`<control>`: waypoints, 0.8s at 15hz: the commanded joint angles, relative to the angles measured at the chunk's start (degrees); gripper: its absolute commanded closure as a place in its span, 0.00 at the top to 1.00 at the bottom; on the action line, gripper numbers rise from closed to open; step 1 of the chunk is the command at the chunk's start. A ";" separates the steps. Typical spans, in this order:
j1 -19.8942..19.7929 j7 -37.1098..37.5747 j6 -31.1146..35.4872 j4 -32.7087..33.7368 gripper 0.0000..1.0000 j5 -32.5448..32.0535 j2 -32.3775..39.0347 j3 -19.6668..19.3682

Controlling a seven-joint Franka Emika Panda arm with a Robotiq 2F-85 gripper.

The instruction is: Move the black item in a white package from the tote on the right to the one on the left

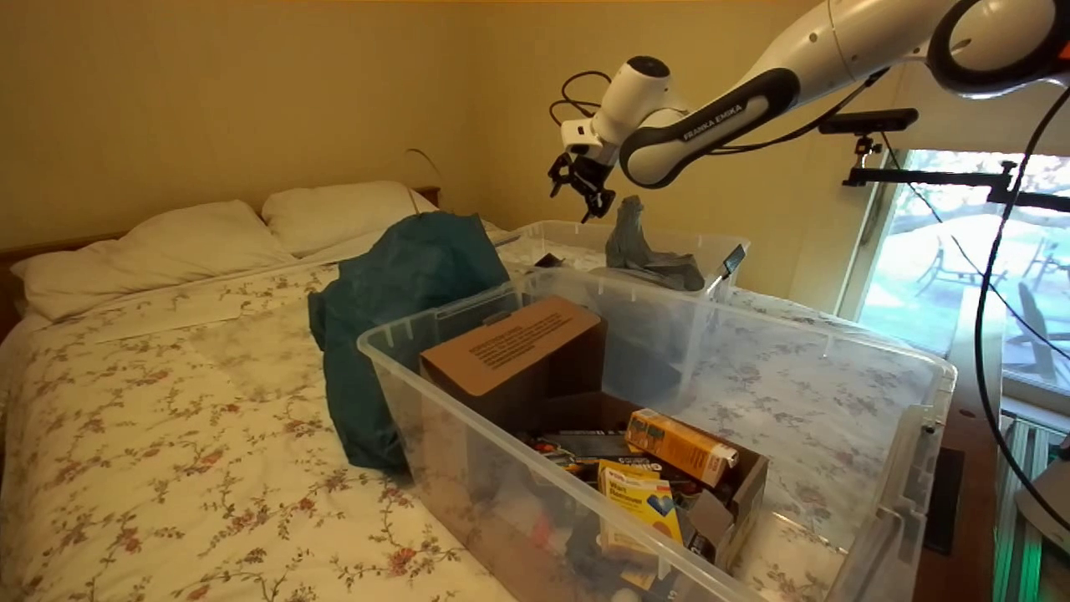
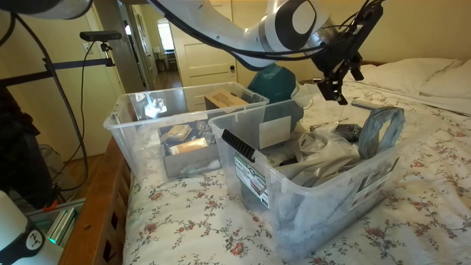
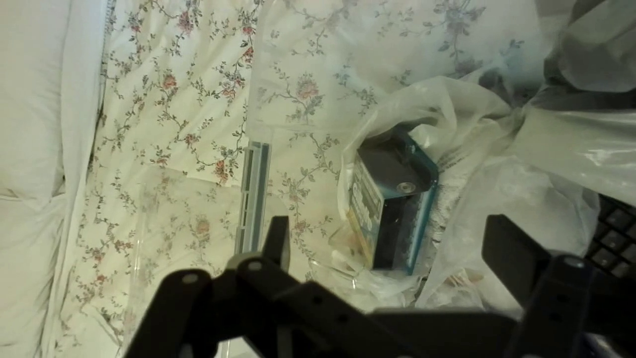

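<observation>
Plainly, most of this job is ahead of me. Nearest, the pincer (image 3: 386,228) hangs over the pillow-side end of the right tote (image 2: 309,217), its two fingers spread wide, released, with nothing held between them. Below it, inside the right tote at that same end, lies a dark box (image 3: 394,199) with teal edges, a white bag (image 3: 464,119) curling around it; I take this for my black item, since it fits the wording best. So lining up looks roughly done, while the grasp, lift, carry and release are all left. I'd judge that I must drop lower before pinching, and that loose plastic could bunch under a finger. A grey bag (image 2: 381,132) rises above the right tote's rim, and I'd want to clear it on the way out. Beside the right tote, touching or not I can't tell, stands the left tote (image 1: 443,451), my goal, holding a cardboard box (image 1: 514,343), an orange box (image 1: 681,445) and a yellow packet (image 1: 639,506) among clutter; I make out no white-wrapped black item there, though some contents are hidden. Farthest, beyond the right tote's end, sit the pillows (image 1: 159,255).
</observation>
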 commanded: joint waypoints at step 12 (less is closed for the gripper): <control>1.12 0.59 0.12 9.84 1.00 6.05 12.77 1.48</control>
